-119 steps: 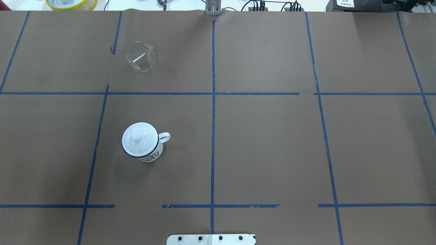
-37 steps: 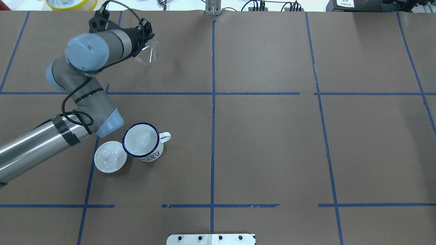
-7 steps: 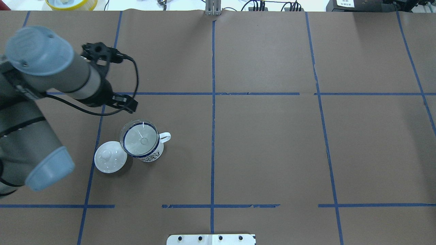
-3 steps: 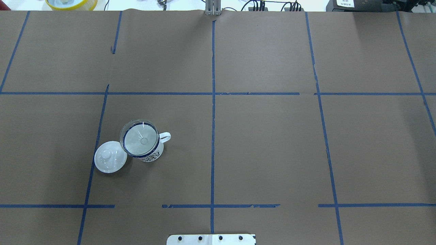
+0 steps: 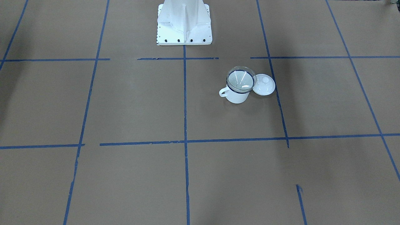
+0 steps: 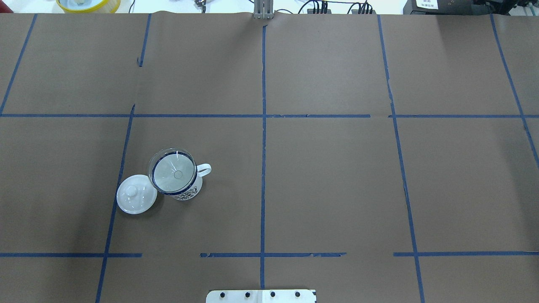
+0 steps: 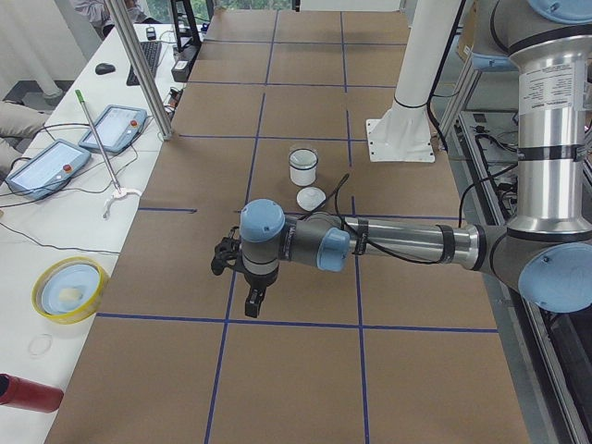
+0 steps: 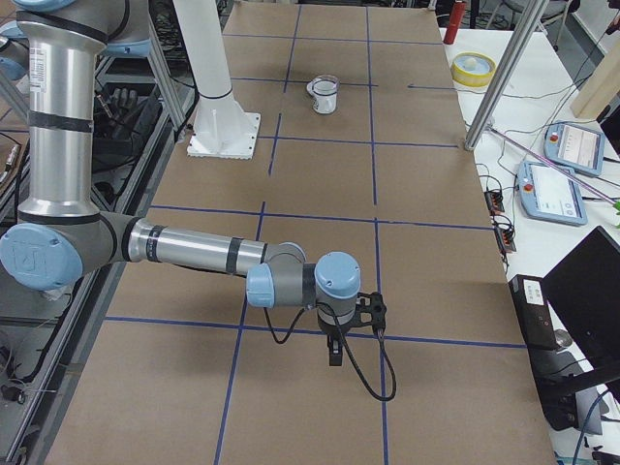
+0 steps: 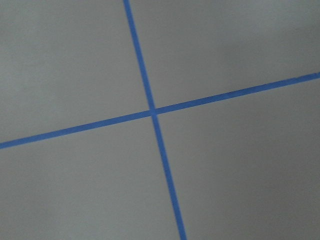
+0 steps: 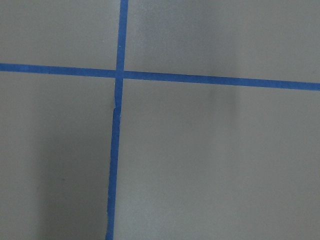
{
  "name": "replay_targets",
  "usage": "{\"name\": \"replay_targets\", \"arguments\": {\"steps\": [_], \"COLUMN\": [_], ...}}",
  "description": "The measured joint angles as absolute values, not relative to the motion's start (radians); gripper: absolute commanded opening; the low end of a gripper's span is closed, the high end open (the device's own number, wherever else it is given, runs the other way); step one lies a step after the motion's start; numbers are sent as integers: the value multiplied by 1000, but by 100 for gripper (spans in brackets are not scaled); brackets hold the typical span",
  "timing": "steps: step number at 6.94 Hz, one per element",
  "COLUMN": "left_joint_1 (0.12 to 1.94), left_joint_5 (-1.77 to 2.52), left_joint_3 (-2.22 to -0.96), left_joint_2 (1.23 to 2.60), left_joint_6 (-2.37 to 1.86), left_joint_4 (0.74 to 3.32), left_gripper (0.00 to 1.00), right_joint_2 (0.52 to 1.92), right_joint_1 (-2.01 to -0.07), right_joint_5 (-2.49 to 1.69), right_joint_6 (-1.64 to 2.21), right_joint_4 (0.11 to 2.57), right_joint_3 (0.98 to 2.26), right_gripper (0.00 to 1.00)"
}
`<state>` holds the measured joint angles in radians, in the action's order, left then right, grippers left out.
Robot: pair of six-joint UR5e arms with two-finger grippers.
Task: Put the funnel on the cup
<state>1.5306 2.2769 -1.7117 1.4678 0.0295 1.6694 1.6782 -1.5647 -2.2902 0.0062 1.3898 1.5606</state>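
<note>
You will find the funnel point(image 6: 173, 170) already seated in the cup point(image 6: 186, 192), mouth up and spout down inside, its clear rim resting on the mug's dark blue rim. The cup stands upright on the desk point(image 6: 337, 176) in the robot's left half, about midway between the robot's edge and the far edge, with its handle point(image 6: 204, 169) pointing toward the desk's right end. The white knobbed lid point(image 6: 135, 199) lies flat on the desk touching the cup, on the side toward the left end. Your left gripper point(image 7: 252, 310) hangs pointing down over the desk near its left end, well apart from the cup. The right gripper point(image 8: 334, 354) hangs the same way near the right end. Both show only in the side views, so you cannot tell how far their jaws stand apart, but they grip nothing. Each wrist camera sees only brown paper and crossing blue tape lines point(image 9: 152, 111).
</note>
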Motion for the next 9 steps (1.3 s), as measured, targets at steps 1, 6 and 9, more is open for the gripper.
{"name": "replay_targets", "arguments": {"steps": [1, 6, 9], "left_joint_1": [1535, 1535, 1534], "left_joint_5": [2269, 2271, 2272], "left_joint_3": [-1718, -1775, -1768], "left_joint_2": [1469, 1474, 1474], "left_joint_6": [28, 26, 30], "left_joint_4": [1607, 1478, 1480], "left_gripper": [100, 100, 100], "right_joint_2": [1678, 1678, 1678], "right_joint_1": [-1565, -1565, -1565], "right_joint_5": [-2290, -2290, -2290], "right_joint_6": [6, 6, 6], "right_joint_4": [1390, 1390, 1390], "right_joint_3": [1561, 1560, 1560], "right_gripper": [100, 100, 100]}}
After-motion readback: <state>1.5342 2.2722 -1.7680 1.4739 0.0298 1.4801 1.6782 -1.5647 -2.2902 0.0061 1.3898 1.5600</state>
